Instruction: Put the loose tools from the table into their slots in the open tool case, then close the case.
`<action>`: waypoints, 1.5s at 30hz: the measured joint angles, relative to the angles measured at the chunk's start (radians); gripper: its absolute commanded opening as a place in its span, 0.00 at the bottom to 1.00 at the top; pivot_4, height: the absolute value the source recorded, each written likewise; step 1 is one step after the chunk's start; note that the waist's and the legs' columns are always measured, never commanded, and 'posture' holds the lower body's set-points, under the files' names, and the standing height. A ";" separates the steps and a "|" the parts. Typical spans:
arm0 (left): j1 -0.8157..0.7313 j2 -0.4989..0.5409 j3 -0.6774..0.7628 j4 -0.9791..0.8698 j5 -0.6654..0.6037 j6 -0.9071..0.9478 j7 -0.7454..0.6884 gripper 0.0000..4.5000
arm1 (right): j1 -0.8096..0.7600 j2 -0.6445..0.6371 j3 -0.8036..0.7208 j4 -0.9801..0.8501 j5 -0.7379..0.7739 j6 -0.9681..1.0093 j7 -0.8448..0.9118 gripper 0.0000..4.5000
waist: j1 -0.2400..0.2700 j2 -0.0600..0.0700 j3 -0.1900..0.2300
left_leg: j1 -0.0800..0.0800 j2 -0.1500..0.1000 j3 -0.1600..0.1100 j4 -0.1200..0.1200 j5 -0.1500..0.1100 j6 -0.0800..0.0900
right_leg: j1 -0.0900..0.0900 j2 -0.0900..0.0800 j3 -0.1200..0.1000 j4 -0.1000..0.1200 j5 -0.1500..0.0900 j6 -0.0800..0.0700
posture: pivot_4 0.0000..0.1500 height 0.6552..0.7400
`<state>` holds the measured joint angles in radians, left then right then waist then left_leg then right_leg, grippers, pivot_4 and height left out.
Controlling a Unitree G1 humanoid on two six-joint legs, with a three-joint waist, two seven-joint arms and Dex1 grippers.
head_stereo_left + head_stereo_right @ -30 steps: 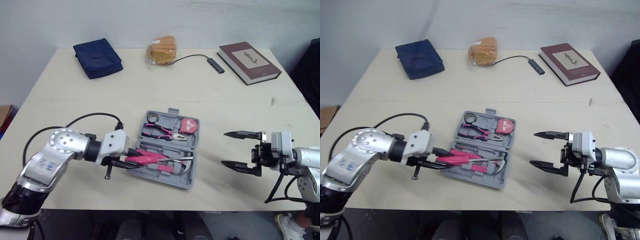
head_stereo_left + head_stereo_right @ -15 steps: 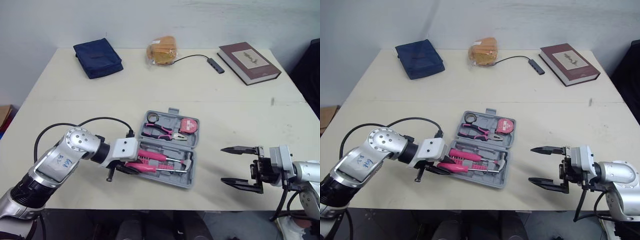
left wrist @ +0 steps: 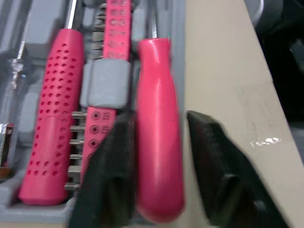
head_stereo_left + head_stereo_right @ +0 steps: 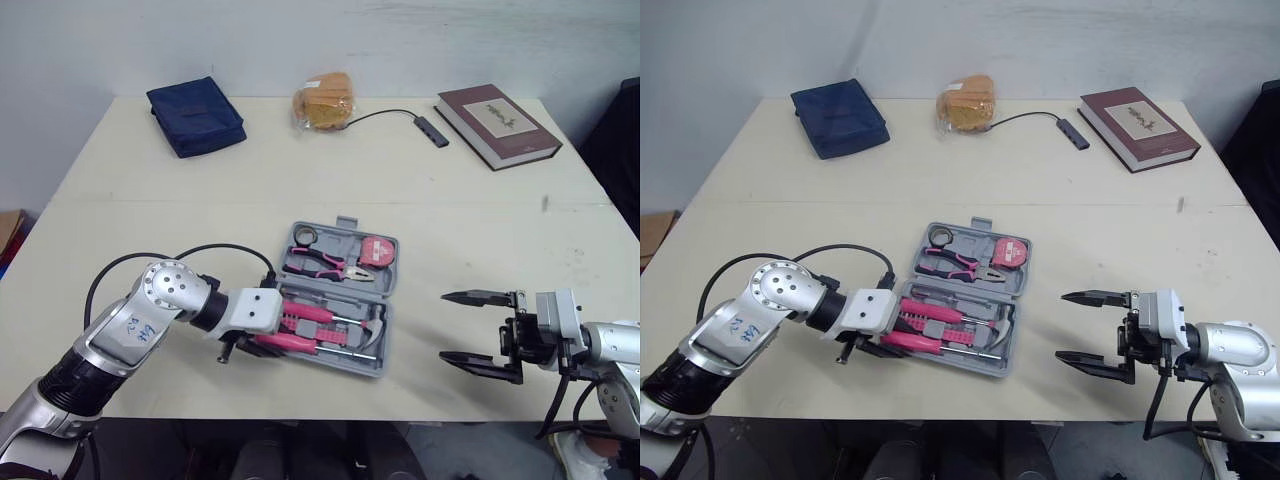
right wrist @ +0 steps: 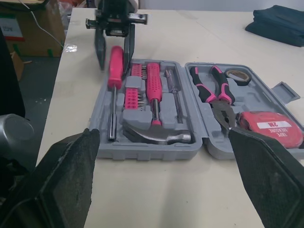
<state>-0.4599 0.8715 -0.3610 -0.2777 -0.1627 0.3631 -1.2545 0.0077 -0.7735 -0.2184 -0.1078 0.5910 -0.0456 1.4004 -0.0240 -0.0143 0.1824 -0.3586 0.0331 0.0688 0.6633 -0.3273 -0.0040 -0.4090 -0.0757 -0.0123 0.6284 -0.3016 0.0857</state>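
Left eye view: the cream tabletop [image 4: 450, 220] is carrying the open grey tool case [image 4: 372, 360] near its front edge, both halves lying flat. The right gripper [image 4: 445, 325] is hovering well to the case's right, its fingers standing wide apart and empty. The left gripper [image 3: 161, 122] is reaching to the case's near left end, its fingers loosely straddling the pink-handled screwdriver [image 3: 159, 156], a gap showing on one side. The screwdriver is lying along the outermost slot, beside the pink bit holder [image 3: 111, 57].
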 measured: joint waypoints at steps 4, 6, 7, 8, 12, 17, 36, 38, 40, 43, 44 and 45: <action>0.001 -0.039 0.021 0.021 0.016 -0.082 0.035 0.82 | -0.004 0.003 0.000 0.004 -0.007 0.000 -0.003 1.00 | 0.002 0.000 0.000 | 0.000 0.000 0.000 0.001 0.000 0.000 | 0.000 -0.001 0.000 0.000 0.000 0.000 | 1.00 1.00; 0.000 -0.047 0.049 0.021 -0.028 -0.086 0.008 0.82 | -0.004 0.006 0.000 0.005 -0.012 0.000 -0.007 1.00 | 0.001 0.000 0.000 | 0.000 0.000 0.000 0.001 0.000 0.000 | 0.000 -0.001 0.000 0.000 0.000 0.000 | 1.00 1.00; 0.000 -0.045 0.058 0.021 -0.046 -0.084 -0.008 0.82 | -0.004 0.008 0.000 0.006 -0.013 -0.001 -0.009 1.00 | 0.000 0.000 0.000 | 0.000 0.000 0.000 0.001 0.000 0.000 | 0.000 0.000 0.000 0.000 0.000 0.000 | 1.00 1.00; 0.000 -0.043 0.072 0.020 -0.076 -0.081 -0.032 0.82 | -0.004 0.011 0.001 0.008 -0.014 -0.001 -0.010 1.00 | -0.001 0.000 0.000 | 0.000 0.000 0.000 0.001 0.000 0.000 | 0.000 0.000 0.000 0.000 0.000 0.000 | 1.00 1.00; 0.015 -0.072 0.139 0.021 -0.165 -0.105 -0.073 0.82 | -0.004 0.013 0.001 0.020 -0.020 -0.005 -0.013 1.00 | 0.000 0.000 0.000 | 0.000 0.000 0.000 0.001 0.000 0.000 | 0.000 -0.001 0.000 0.001 0.000 0.000 | 1.00 1.00; 0.068 -0.158 0.194 0.071 -0.244 -0.174 -0.068 0.35 | 0.003 0.022 0.002 0.036 -0.031 -0.021 -0.019 1.00 | 0.001 0.000 0.000 | 0.000 0.000 0.000 0.002 0.000 0.000 | 0.000 -0.001 0.000 0.001 0.000 0.000 | 1.00 1.00; 0.122 -0.229 0.105 0.189 -0.076 -0.272 -0.010 0.02 | 0.030 0.031 0.002 0.043 -0.041 -0.033 -0.042 1.00 | 0.000 0.000 0.000 | 0.000 0.000 0.000 0.002 0.000 0.000 | 0.000 -0.001 0.000 0.001 0.000 0.001 | 1.00 1.00; 0.123 -0.229 0.102 0.202 -0.071 -0.272 -0.013 0.02 | 0.030 0.031 0.002 0.043 -0.042 -0.033 -0.045 1.00 | 0.000 0.000 0.000 | 0.000 0.000 0.000 0.002 0.000 0.000 | 0.000 -0.001 0.000 0.001 0.000 0.001 | 1.00 1.00; 0.122 -0.229 0.101 0.209 -0.066 -0.276 -0.003 0.02 | 0.029 0.031 0.002 0.043 -0.042 -0.033 -0.050 1.00 | 0.000 0.000 0.000 | 0.002 0.000 0.000 0.002 0.000 0.000 | 0.002 -0.001 0.000 0.001 0.000 0.001 | 1.00 1.00; 0.120 -0.229 0.099 0.212 -0.060 -0.276 0.015 0.02 | 0.029 0.031 0.002 0.043 -0.042 -0.033 -0.055 1.00 | 0.000 0.000 0.000 | 0.004 0.000 0.000 0.001 0.000 0.001 | 0.005 -0.002 0.000 0.001 0.000 0.001 | 1.00 1.00; 0.119 -0.230 0.097 0.212 -0.058 -0.275 0.021 0.02 | 0.029 0.031 0.002 0.043 -0.042 -0.033 -0.056 1.00 | 0.000 0.001 0.000 | 0.006 0.000 0.000 0.001 0.000 0.001 | 0.007 -0.002 0.000 0.001 0.000 0.001 | 1.00 1.00; 0.119 -0.230 0.095 0.212 -0.056 -0.272 0.025 0.02 | 0.029 0.031 0.002 0.043 -0.042 -0.033 -0.058 1.00 | 0.000 0.001 -0.001 | 0.007 0.000 -0.001 0.001 0.000 0.001 | 0.009 -0.002 -0.001 0.000 0.000 0.001 | 1.00 1.00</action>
<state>-0.3412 0.6417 -0.2660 -0.0655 -0.2186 0.0915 -1.2293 0.0368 -0.7424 -0.2164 -0.0653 0.5488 -0.0785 1.3429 -0.0244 -0.0136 0.1818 -0.3516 0.0331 0.0680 0.6644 -0.3277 -0.0031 -0.4001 -0.0775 -0.0130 0.6284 -0.3012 0.0864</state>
